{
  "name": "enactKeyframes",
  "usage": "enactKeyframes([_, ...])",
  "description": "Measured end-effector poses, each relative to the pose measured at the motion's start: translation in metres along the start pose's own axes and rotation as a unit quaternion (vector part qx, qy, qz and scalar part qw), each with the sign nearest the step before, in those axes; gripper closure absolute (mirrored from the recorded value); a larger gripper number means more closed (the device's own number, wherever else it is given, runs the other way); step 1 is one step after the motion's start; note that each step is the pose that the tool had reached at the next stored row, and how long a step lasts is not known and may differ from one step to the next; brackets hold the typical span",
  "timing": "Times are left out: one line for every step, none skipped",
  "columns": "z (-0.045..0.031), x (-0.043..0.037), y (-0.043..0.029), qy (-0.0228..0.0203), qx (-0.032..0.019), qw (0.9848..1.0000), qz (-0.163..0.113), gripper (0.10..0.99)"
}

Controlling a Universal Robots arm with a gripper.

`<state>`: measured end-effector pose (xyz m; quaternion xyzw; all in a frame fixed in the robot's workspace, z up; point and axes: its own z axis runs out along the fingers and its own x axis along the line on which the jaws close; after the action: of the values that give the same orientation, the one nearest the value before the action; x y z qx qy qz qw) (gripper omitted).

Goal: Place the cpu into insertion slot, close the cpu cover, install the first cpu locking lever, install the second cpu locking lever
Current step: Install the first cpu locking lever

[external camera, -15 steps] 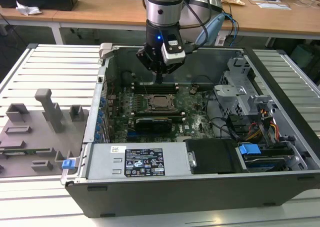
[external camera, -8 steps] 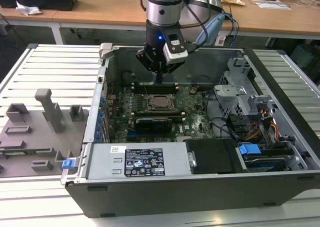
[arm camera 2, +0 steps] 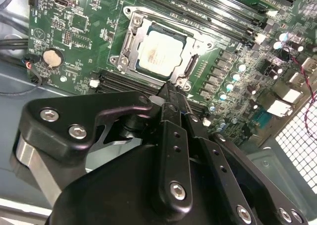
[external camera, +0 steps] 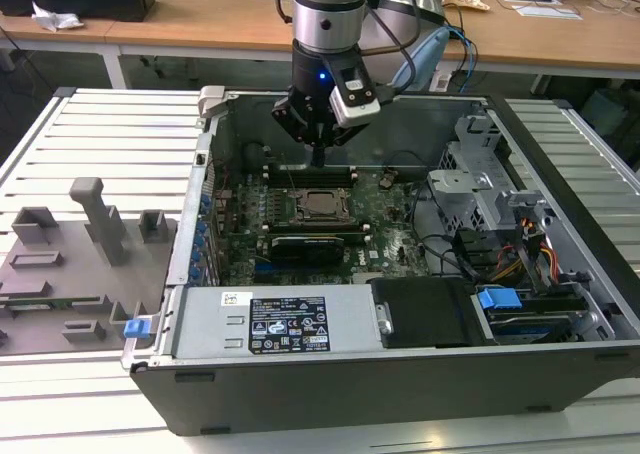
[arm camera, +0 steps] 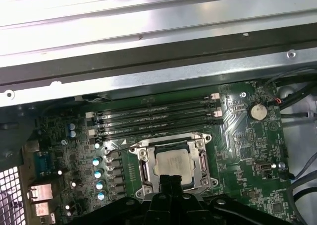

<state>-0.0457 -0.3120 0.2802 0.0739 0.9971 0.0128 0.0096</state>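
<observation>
At the exterior view's left a grey fixture tray (external camera: pixel 60 264) of holders lies on the slatted table (external camera: pixel 110 124), well apart from the work. Inside the open computer case (external camera: pixel 400 374), the cpu (external camera: pixel 322 203) sits flat in the insertion slot (external camera: pixel 303 192) on the green motherboard (external camera: pixel 390 234). The cpu cover (arm camera 2: pixel 130 44) looks folded down around it. A thin wire arm, likely a locking lever (arm camera: pixel 119 149), juts out beside the socket, so I judge the lever step is in hand.

The gripper (external camera: pixel 318 159) hangs just far of the socket, over the memory slots (arm camera: pixel 153 117). Its claw is clenched, tips pressed together with nothing between them. To do this well, the narrow tip should bear only on the wire and sweep it down and under its catch. It should stay clear of the chip's top and the small capacitors (arm camera: pixel 98 173) nearby.

The board is crowded and the case walls leave little side room. At the right are a drive cage (external camera: pixel 480 189) and loose cables (external camera: pixel 535 259). Wooden desks (external camera: pixel 200 24) stand at the far side
</observation>
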Motion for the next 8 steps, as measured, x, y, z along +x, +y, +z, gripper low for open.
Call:
enactKeyframes([0.0000, 0.0000, 0.0000, 0.0001, -0.0001, 1.0000, -0.004, 0.980])
enactKeyframes([0.0000, 0.0000, 0.0000, 0.0002, -0.0002, 1.0000, -0.009, 0.980])
enactKeyframes([0.0000, 0.0000, 0.0000, 0.0003, -0.0002, 0.9999, -0.013, 0.980])
enactKeyframes([0.0000, 0.0000, 0.0000, 0.0004, -0.0003, 0.9999, -0.015, 0.980])
enactKeyframes([0.0000, 0.0000, 0.0000, 0.0004, -0.0003, 0.9999, -0.017, 0.980])
enactKeyframes([0.0000, 0.0000, 0.0000, 0.0006, -0.0004, 0.9998, -0.021, 0.980])
enactKeyframes([0.0000, 0.0000, 0.0000, 0.0006, -0.0004, 0.9997, -0.023, 0.980])
enactKeyframes([0.0000, 0.0000, 0.0000, 0.0006, -0.0004, 0.9997, -0.025, 0.980])
